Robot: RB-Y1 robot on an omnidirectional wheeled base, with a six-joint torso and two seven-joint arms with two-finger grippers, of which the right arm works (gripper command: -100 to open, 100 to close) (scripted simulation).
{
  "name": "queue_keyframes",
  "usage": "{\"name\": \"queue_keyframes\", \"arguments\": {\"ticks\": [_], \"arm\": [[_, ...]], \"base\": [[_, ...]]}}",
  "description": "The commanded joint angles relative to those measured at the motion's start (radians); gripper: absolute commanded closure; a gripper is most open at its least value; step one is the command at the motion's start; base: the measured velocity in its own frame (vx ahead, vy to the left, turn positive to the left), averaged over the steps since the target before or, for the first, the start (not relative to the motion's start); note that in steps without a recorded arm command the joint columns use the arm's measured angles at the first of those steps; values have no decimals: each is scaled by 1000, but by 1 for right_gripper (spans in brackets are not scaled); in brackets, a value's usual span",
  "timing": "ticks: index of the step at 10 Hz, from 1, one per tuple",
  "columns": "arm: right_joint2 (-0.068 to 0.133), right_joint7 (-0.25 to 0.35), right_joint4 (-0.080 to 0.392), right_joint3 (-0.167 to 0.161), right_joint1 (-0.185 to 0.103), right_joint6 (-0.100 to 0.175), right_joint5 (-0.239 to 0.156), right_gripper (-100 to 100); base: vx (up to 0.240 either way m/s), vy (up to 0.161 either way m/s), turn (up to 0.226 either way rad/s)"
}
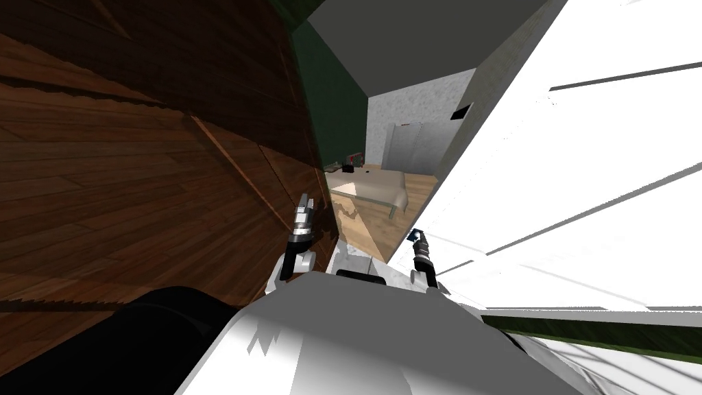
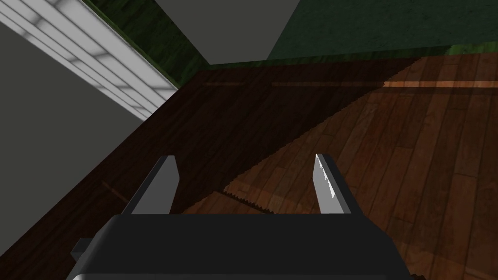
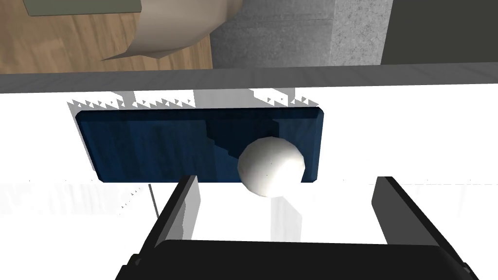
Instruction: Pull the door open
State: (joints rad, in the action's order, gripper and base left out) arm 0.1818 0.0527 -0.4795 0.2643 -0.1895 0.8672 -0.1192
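Note:
A white door (image 1: pixel 583 206) stands ajar on my right, its edge toward me. On it a round white knob (image 3: pixel 271 166) sits on a dark blue plate (image 3: pixel 160 146). My right gripper (image 3: pixel 287 194) is open just short of the knob, which lies ahead between the fingers, nearer one side; in the head view the right gripper (image 1: pixel 416 236) is at the door's edge beside the blue plate. My left gripper (image 2: pixel 245 182) is open and holds nothing, raised beside a dark wood surface (image 1: pixel 137 171); the left gripper (image 1: pixel 302 206) shows above my chest in the head view.
Through the gap past the door's edge I see a light wood floor (image 1: pixel 373 226), a bed with a beige cover (image 1: pixel 373 186), a grey wall and a dark green wall (image 1: pixel 336 103). The dark wood surface closes off my left side.

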Motion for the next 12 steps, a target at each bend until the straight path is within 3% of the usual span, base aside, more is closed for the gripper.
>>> {"name": "queue_keyframes", "arguments": {"ticks": [1,2,3,8,12], "arm": [[14,13,-13,4,14,-10,-3,-100],[10,8,-6,2,7,-6,-2,-100],[10,8,-6,2,7,-6,-2,100],[10,8,-6,2,7,-6,-2,100],[29,48,-7,-30,16,-1,18,100]], "base": [[189,-17,63],[89,-10,14],[-16,-1,-20],[-15,2,3],[-158,-5,77]]}}
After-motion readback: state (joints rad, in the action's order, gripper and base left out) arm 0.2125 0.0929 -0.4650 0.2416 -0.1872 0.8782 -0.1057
